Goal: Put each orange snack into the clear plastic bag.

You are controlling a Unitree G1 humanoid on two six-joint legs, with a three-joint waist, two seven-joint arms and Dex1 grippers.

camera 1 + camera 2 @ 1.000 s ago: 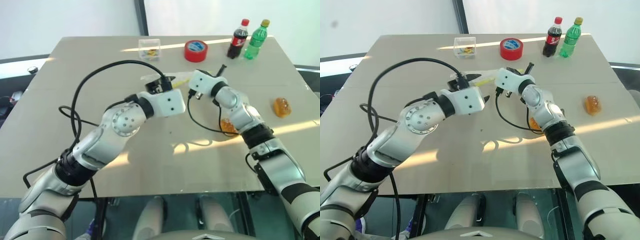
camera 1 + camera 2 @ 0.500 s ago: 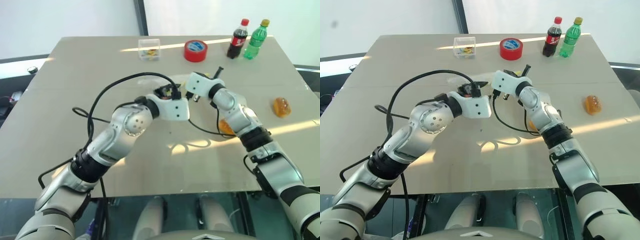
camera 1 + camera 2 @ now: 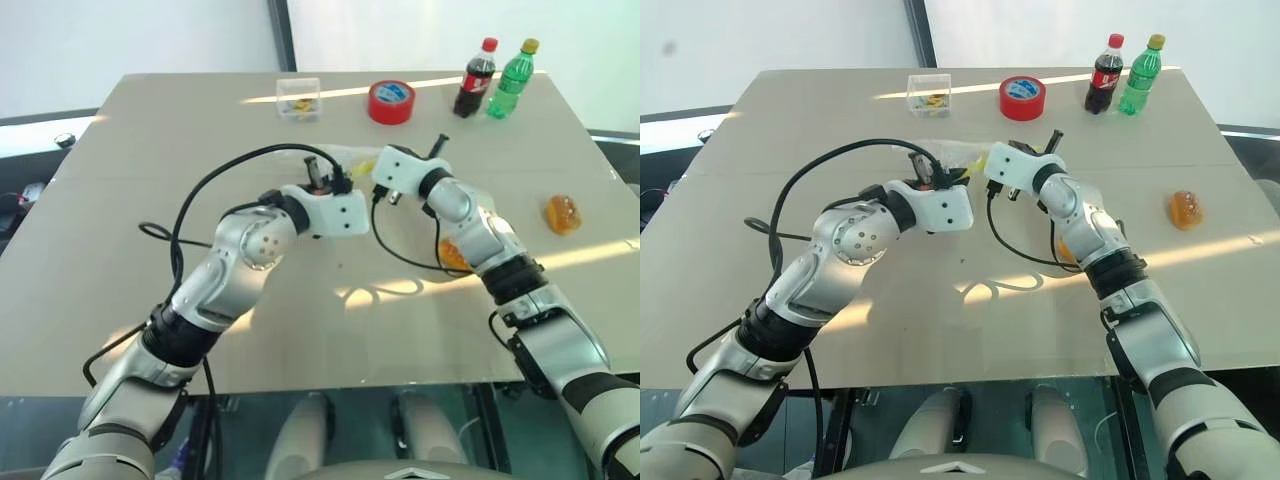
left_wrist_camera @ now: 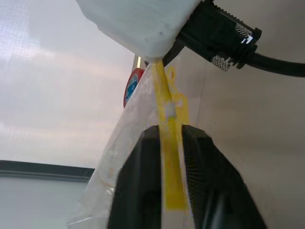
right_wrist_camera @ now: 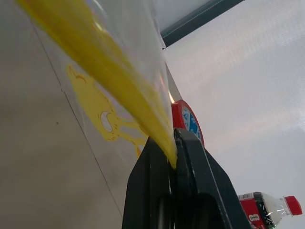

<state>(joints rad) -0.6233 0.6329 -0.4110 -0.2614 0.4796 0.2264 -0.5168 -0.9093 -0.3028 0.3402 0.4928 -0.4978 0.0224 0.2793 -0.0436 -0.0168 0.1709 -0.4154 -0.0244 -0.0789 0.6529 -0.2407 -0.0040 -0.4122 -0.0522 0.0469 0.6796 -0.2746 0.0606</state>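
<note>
On the beige table our right gripper pinches and our left gripper's jaws surround the yellow strip of the clear plastic bag, raised at 12 o'clock of the centre. If we pull unevenly the strip may slip, and the orange snacks wait at 3 o'clock.

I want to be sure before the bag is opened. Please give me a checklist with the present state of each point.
1. Right gripper shut on the yellow strip of the clear plastic bag: ok.
2. Left gripper jaws around the same strip: ok; firm grip: cannot tell.
3. Bag mouth open: not ok.
4. Orange snack on the table, free to pick: ok.
5. Second orange snack partly hidden behind the right arm: not ok.
6. Snacks in bag: not ok.
</note>
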